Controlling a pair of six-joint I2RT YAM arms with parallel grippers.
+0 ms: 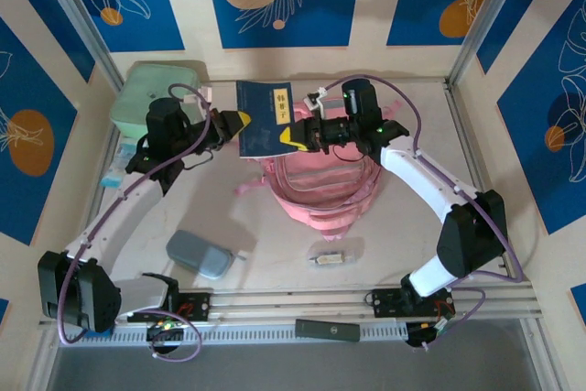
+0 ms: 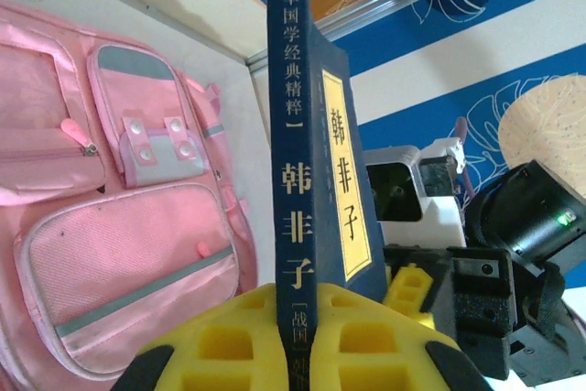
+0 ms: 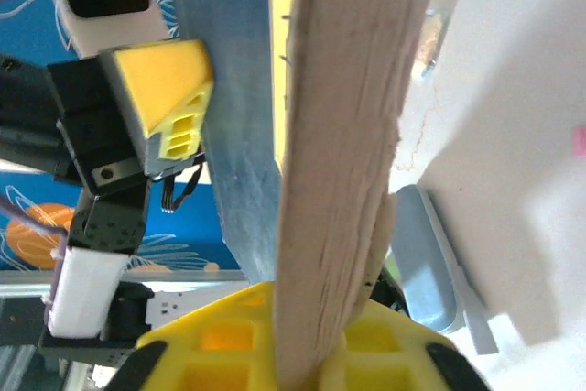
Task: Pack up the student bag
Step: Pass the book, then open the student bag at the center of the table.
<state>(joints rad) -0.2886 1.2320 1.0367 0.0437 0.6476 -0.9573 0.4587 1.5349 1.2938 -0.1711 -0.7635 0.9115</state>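
Looking down from the top camera, the left gripper and the right gripper each pinch an opposite edge of a dark blue book, held above the far end of the student bag. The pink bag lies flat at the middle of the counter. A mint-green box sits at the far left and a grey-blue pouch lies nearer the arm bases.

At the left wrist, the left gripper is clamped on the book at its spine. The student bag lies to the left, pockets facing up.

At the right wrist, the right gripper is closed on the book at its page edge.
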